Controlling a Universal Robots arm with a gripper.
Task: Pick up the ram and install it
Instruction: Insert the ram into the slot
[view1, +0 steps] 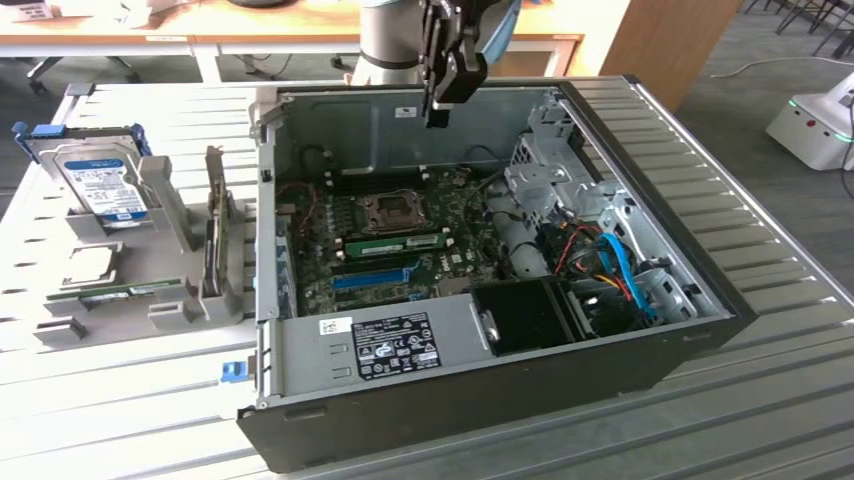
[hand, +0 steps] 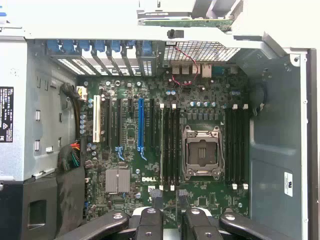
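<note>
One green ram stick (view1: 400, 243) stands in a black memory slot on the motherboard, just in front of the CPU socket (view1: 395, 210). A second ram stick (view1: 134, 292) lies in the grey holder (view1: 160, 310) at the exterior view's left, outside the case. My gripper (view1: 437, 118) hangs above the far wall of the open computer case (view1: 627, 350), well clear of both sticks. In the wrist view my gripper (hand: 170, 222) is open and looks down on the motherboard. Board surface shows between its black fingers (hand: 150, 220), and nothing is held. The memory slots (hand: 168, 145) flank the socket (hand: 201, 159).
The holder also carries a blue-labelled hard drive (view1: 110, 185) and an upright card (view1: 218, 235). Inside the case are a blue expansion slot (view1: 371, 277), a black fan shroud (view1: 534, 315) and blue cables (view1: 627, 275). The case stands on a ribbed metal table (view1: 120, 400).
</note>
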